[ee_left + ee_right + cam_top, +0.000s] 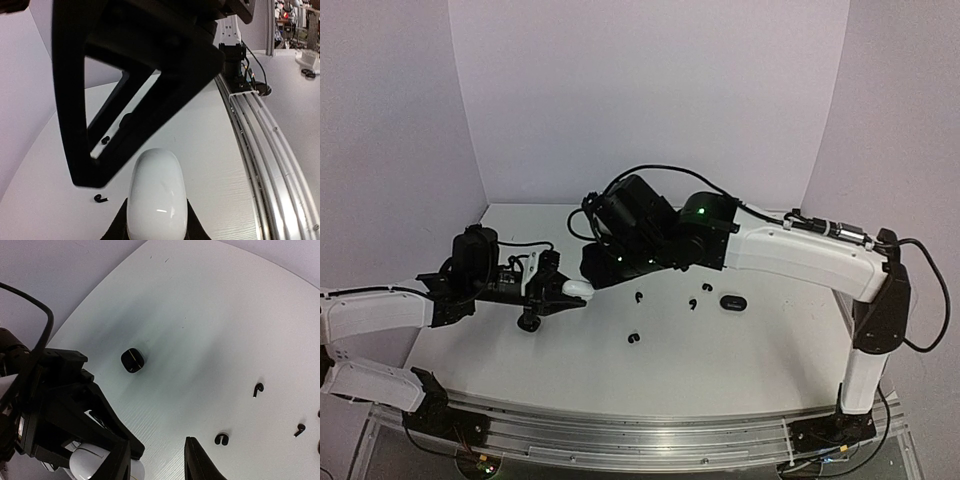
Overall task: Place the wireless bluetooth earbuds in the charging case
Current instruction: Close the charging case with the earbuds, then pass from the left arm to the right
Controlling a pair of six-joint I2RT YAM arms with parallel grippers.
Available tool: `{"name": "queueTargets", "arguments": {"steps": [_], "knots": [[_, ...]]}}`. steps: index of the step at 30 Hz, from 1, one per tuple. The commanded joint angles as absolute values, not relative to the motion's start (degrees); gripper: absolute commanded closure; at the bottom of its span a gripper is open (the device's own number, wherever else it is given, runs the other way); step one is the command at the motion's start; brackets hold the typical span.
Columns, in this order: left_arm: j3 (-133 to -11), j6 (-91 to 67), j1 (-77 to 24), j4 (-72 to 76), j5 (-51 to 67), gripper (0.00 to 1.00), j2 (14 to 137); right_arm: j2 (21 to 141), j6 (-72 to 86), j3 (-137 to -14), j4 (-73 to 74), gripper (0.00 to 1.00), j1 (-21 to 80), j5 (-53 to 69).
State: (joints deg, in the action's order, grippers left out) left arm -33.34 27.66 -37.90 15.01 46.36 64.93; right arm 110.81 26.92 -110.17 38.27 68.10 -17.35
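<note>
Pale purple walls stand around a white tabletop (750, 350). Two robot arms reach over it and meet near the middle.

Four black earbuds (692, 304) lie loose on the tabletop. Each one is tiny and curled like a comma, with a round head and a short tail. They are shiny black and much smaller than a case. Two of them lie close together, just beside a black case (731, 302) on the right side. One more lies nearer the middle, under the right arm. The last one lies closer to the front edge, by itself. None of them is touching a case or a hand.

The left hand (560, 292) is closed tight on a white case (157, 195). This case is smooth and round like a pebble, and it is held up off the tabletop.

The right hand (157, 460) hangs just beside the white case. Its two fingers stand apart, and the white case is partly between them.

Another small black lump (132, 360) sits alone on the tabletop. It may be a second black case, but I can't be sure from this view.
</note>
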Motion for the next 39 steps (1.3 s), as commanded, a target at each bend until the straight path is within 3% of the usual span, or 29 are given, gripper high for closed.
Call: {"name": "queueTargets", "arguments": {"steps": [1,9,18,39], "knots": [[-35.7,7.9,-37.7,20.3,51.8,1.00,64.4,100.4,26.6,-107.7,36.6,0.61,66.1,-22.3],[-32.5,-14.8,-37.7,37.1,51.5,1.00,67.0,89.2,19.8,-92.0,20.9,0.53,61.2,-15.9],[-35.5,-20.0,-37.8,50.7,53.4,1.00,76.5,85.9,7.9,-82.9,12.1,0.42,60.2,-8.1],[-44.0,-29.6,-37.9,63.3,56.0,1.00,87.1,89.5,0.8,-81.5,1.9,0.23,57.7,10.4]]}}
